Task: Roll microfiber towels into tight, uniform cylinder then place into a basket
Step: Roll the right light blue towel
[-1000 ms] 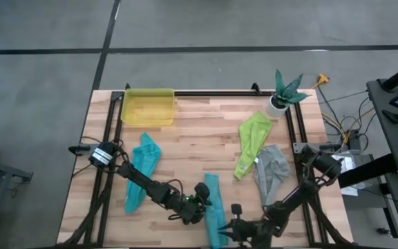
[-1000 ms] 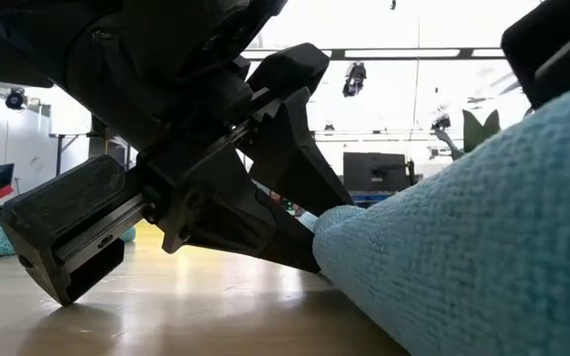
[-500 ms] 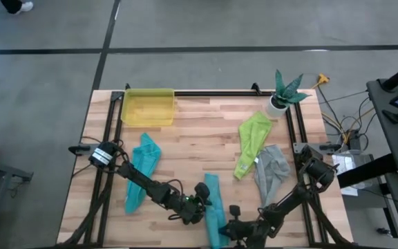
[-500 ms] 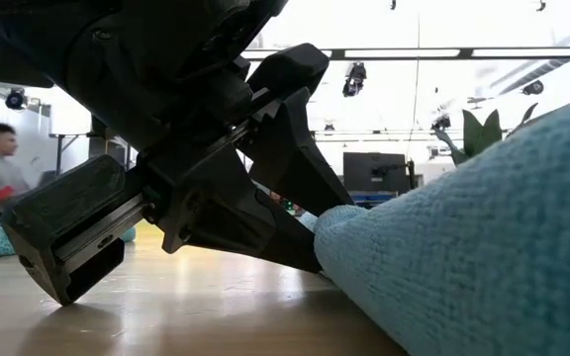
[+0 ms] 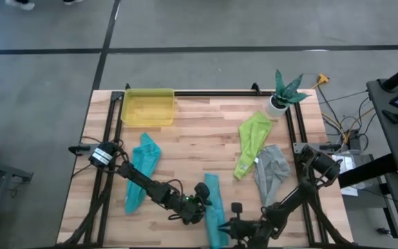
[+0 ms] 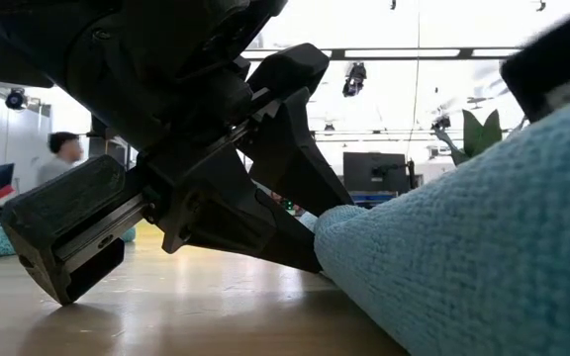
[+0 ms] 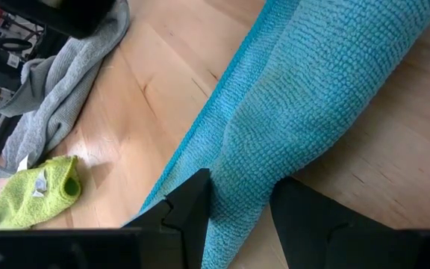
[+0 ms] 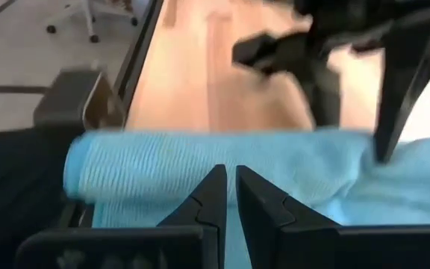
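Light blue towel [image 5: 213, 207] lies at the table's near edge, left gripper [image 7: 239, 202] part open around it, right gripper [image 8: 229, 196] pinched together at its end; soft, limp, best held at edges.

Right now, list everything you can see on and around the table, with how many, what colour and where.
Towels: four. Light blue at the near edge, middle; teal on the left; lime green right of centre; grey beside the green one, nearer the edge.
Basket: one, yellow, far left corner, nothing in it.
Plant pot: one, white with a green plant, far right corner.
Person: one, blurred, in the room beyond the table, low view.
Left gripper: dark, part open around the light blue towel's far end.
Right gripper: dark, shut on the same towel's near end.
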You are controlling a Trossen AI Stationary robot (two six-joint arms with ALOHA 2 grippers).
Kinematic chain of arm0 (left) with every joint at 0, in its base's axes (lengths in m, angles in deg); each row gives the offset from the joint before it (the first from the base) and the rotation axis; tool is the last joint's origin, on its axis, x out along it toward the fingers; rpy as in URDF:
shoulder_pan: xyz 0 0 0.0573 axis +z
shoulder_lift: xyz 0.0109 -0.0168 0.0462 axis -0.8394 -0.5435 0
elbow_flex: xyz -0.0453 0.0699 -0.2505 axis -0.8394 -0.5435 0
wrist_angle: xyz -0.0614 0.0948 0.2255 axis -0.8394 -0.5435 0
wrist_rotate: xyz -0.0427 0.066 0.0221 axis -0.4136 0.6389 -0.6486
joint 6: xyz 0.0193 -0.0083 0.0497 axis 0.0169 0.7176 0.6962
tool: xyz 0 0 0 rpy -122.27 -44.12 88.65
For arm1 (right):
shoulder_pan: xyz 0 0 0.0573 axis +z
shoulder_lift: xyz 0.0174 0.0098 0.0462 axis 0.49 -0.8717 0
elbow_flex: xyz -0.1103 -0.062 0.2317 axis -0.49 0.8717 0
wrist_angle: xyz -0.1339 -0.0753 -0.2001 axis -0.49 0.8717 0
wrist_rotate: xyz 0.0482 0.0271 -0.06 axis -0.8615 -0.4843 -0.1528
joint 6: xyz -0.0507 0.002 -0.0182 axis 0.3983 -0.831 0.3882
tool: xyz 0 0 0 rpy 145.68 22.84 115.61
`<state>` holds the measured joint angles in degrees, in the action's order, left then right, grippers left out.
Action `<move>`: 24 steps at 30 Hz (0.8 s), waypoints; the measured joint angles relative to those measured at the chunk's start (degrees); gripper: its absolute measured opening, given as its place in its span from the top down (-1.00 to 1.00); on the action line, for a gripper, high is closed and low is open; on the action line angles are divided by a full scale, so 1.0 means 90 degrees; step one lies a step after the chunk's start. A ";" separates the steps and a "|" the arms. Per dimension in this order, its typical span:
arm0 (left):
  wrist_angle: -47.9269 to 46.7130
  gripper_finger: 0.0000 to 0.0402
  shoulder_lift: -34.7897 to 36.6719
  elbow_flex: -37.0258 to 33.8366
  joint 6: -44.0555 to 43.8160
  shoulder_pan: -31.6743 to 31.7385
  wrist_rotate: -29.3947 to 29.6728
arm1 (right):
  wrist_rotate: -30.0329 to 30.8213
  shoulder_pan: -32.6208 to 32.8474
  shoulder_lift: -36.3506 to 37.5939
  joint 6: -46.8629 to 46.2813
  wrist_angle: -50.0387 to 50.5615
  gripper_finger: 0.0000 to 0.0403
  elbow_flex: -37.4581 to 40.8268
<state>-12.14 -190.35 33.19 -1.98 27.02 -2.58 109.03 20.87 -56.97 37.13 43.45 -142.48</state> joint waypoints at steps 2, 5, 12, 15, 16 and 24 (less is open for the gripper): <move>-0.0007 0.39 0.0000 0.0001 0.0002 0.0000 -0.0001 | 0.0004 -0.0026 -0.0014 0.0159 -0.0039 0.87 -0.0112; -0.0008 0.39 0.0000 -0.0002 0.0002 0.0000 0.0000 | -0.0065 -0.0054 -0.0192 0.0172 -0.0058 0.87 -0.0319; -0.0016 0.39 0.0000 -0.0007 -0.0001 -0.0002 0.0000 | -0.0369 -0.0070 -0.0712 -0.0153 0.0014 0.87 -0.0397; -0.0016 0.39 0.0000 -0.0009 -0.0001 -0.0002 0.0000 | -0.0357 -0.0070 -0.0744 -0.0349 -0.0025 0.87 -0.0336; -0.0016 0.39 0.0000 -0.0009 -0.0003 -0.0002 0.0000 | -0.0353 -0.0070 -0.0744 -0.0389 -0.0031 0.87 -0.0317; -0.0243 0.39 0.0074 -0.0009 -0.0003 -0.0108 0.0506 | -0.0344 -0.0069 -0.0747 -0.0624 -0.0041 0.87 -0.0250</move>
<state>-14.33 -189.68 33.11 -2.01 26.05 1.97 105.94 20.25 -63.70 31.51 43.08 -144.72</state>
